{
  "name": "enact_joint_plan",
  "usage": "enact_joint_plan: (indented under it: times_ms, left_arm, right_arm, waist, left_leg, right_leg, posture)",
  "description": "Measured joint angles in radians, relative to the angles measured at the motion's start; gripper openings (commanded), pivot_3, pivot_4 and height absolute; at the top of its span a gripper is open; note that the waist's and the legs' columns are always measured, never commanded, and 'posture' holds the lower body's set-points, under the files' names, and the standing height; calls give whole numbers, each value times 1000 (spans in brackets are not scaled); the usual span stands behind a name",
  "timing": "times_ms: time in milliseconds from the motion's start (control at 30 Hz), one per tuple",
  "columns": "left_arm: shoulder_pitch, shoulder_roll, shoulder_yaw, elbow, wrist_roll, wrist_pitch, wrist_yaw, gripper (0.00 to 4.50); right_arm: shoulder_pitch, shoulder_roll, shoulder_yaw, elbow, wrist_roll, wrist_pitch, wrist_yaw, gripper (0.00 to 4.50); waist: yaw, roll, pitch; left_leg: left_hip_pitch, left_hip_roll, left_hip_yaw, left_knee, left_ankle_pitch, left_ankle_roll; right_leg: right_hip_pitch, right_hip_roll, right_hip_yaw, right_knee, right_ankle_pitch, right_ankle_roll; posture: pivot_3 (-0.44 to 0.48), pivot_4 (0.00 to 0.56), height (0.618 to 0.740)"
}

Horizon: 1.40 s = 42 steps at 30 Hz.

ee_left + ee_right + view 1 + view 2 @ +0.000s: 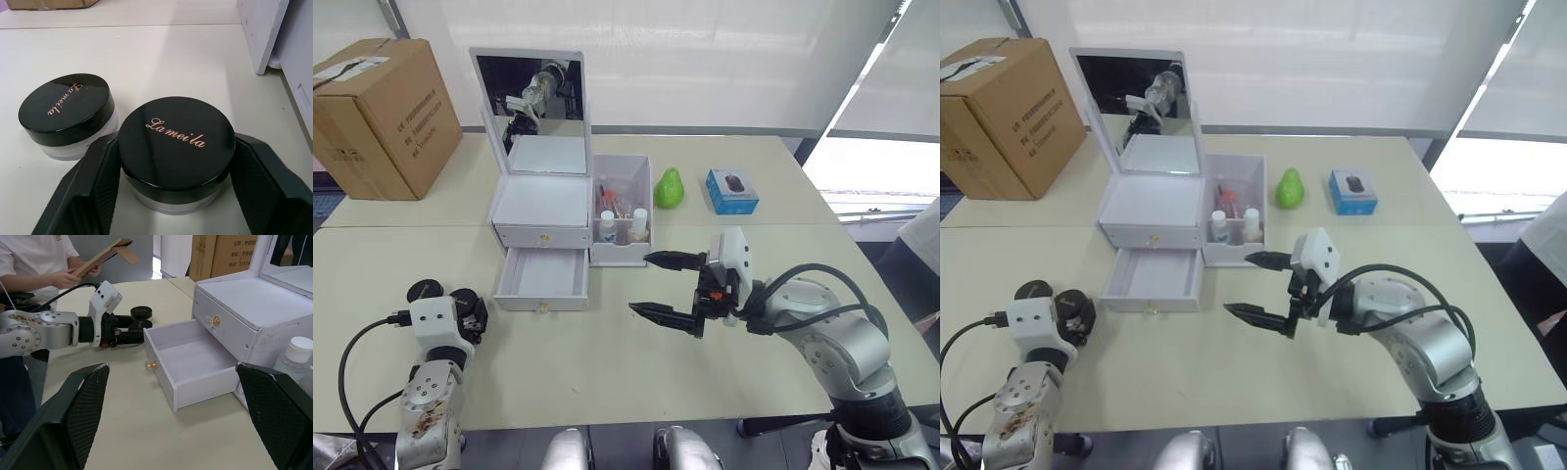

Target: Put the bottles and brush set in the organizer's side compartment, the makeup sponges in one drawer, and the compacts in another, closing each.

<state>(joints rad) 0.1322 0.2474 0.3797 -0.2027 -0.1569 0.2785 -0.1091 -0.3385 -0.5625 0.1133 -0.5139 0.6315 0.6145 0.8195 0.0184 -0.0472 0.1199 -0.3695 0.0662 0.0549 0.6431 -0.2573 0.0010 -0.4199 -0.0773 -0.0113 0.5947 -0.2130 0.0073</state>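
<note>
Close the spread-open left gripper [173,196] squarely on the nearer black-lidded round compact [176,147], clear of its twin [67,112], right gripper [668,287] idling agape.

Right hand [1256,286] spread open beside the organizer's [1151,211] pulled-out, empty lower drawer [1152,281]

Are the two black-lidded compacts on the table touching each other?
Apart. The left wrist view shows a strip of bare table between the nearer compact, which sits between the left gripper's fingers, and the farther compact.
</note>
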Motion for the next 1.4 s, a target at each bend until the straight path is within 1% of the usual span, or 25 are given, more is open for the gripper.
enact_joint_plan:
  times_ms: [200, 367, 433, 533, 600, 700, 833, 1067, 1200, 1400]
  left_arm:
    - [25, 0, 20, -30, -5, -44, 0, 2920]
    - [40, 11, 69, -119, -52, -112, -35, 2920]
    - [46, 34, 97, -143, -90, -132, -66, 2920]
    - [31, 104, 116, -161, -163, -125, -143, 2920]
    - [-17, 174, 101, -159, -216, -98, -227, 2920]
    - [-69, 264, 54, -145, -283, -56, -361, 2920]
    - [-111, 360, -23, -71, -318, -9, -516, 2920]
    - [-170, 433, -61, 33, -320, 29, -640, 2920]
    - [-179, 436, -83, 50, -317, 30, -672, 2920]
    - [-167, 436, -102, 61, -305, 30, -686, 2920]
  right_arm:
    - [6, 0, 1, 0, 0, 4, -1, 4500]
    - [9, 0, 5, 0, 0, 6, -2, 4500]
    - [12, 1, 8, 0, 0, 7, -3, 4500]
    - [12, 5, 10, 0, 0, 7, -11, 4500]
    - [12, 12, 15, 0, -1, 7, -18, 4500]
    - [21, 21, 22, -1, -5, 6, -32, 4500]
    - [46, 22, 28, -7, -20, 6, -53, 4500]
    - [75, 25, 29, -44, -22, 6, -92, 4500]
    - [78, 30, 25, -57, -22, 6, -115, 4500]
    - [64, 44, -6, -66, -20, 3, -141, 4500]
  waist:
    - [-1, 0, 0]
    - [0, 1, 1]
    - [-1, 1, 1]
    - [1, 2, 2]
    - [5, 3, 2]
    - [6, 3, 2]
    - [-2, 3, 2]
    - [-7, 3, 3]
    - [-3, 3, 3]
    - [-5, 3, 3]
  left_leg:
    - [0, 0, 0, 0, 0, 0]
    - [0, 1, 0, 0, 0, 0]
    - [0, 1, 0, 0, 0, 0]
    - [0, 1, 0, 0, 0, 0]
    - [0, 1, 0, 0, 0, 0]
    - [0, 0, 1, 0, 0, 0]
    - [0, 1, 1, 0, 0, 0]
    - [0, 1, 0, 0, 0, 0]
    - [0, 1, 1, 0, 0, 0]
    - [0, 1, 1, 0, 0, 0]
  right_leg:
    - [0, 0, 0, 0, 0, 0]
    - [0, 0, 0, 0, 0, 0]
    - [-1, 0, 0, 0, 0, 0]
    - [-1, 0, -1, 0, 0, 0]
    - [-3, 0, -2, -1, 0, 0]
    - [-1, -1, -1, 0, 0, 0]
    - [-1, 1, 0, 0, 0, 0]
    - [-1, 1, 0, 0, 0, 0]
    - [-2, 0, -1, 0, 0, 0]
    - [-1, 0, 0, 0, 0, 0]
  posture:
    - [0, 150, 740]
    - [0, 150, 740]
    - [0, 150, 740]
    - [0, 150, 740]
    - [0, 150, 740]
    - [0, 150, 740]
    - [0, 150, 740]
    - [0, 150, 740]
    - [0, 150, 740]
    - [0, 150, 740]
